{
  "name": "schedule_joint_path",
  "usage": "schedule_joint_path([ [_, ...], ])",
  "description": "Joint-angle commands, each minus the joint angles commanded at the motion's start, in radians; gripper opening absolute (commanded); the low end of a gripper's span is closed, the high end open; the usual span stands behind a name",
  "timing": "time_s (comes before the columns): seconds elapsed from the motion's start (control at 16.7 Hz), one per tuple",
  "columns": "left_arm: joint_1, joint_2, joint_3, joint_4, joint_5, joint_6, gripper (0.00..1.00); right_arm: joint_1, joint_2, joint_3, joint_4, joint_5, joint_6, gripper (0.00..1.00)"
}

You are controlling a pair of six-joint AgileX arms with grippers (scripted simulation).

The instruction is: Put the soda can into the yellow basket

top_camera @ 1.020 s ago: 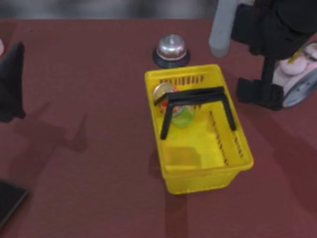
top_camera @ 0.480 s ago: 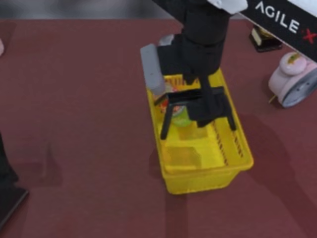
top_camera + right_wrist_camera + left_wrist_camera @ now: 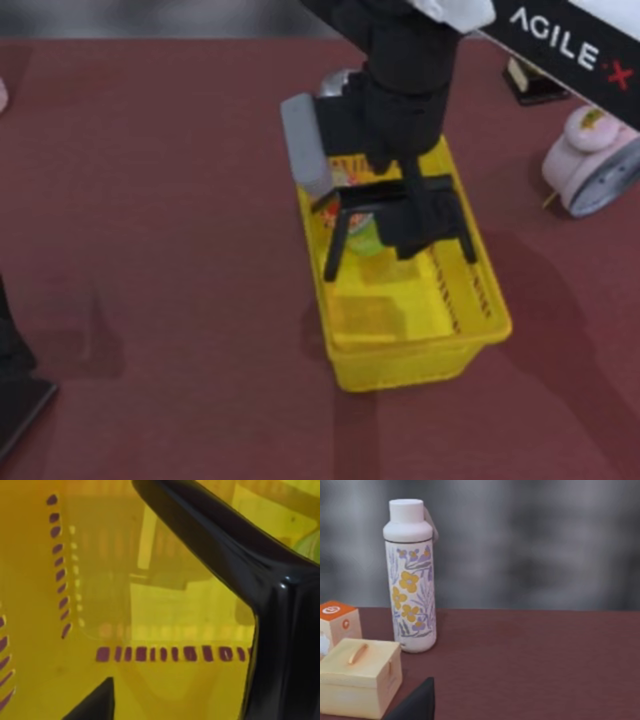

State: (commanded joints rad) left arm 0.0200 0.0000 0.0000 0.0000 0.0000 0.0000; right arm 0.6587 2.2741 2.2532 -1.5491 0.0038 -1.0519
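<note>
Red-and-green soda can (image 3: 366, 232) inside yellow basket (image 3: 480, 330).

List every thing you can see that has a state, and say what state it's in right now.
Small red and lime-green soda can: inside the basket, under the handle.
Large bright yellow slotted plastic basket: upright on the table, black folding handle raised.
Right gripper: over the basket at the handle, fingers unclear.
Left arm: parked at the table's left edge.
White floral bottle: upright, capped.

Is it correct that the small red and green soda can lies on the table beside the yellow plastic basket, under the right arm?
Not quite: the top view shows the small red and green soda can inside the yellow plastic basket, under the right arm.
</note>
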Motion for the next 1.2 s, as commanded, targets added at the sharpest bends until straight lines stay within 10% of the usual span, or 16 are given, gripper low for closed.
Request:
schedule_joint_path([
  [0.48,0.000,0.000,0.000,0.000,0.000,0.000,1.00,0.002,-0.019,-0.099,0.080,0.000,0.002,1.00],
  [1.2,0.000,0.000,0.000,0.000,0.000,0.000,1.00,0.002,-0.019,-0.099,0.080,0.000,0.002,0.10],
])
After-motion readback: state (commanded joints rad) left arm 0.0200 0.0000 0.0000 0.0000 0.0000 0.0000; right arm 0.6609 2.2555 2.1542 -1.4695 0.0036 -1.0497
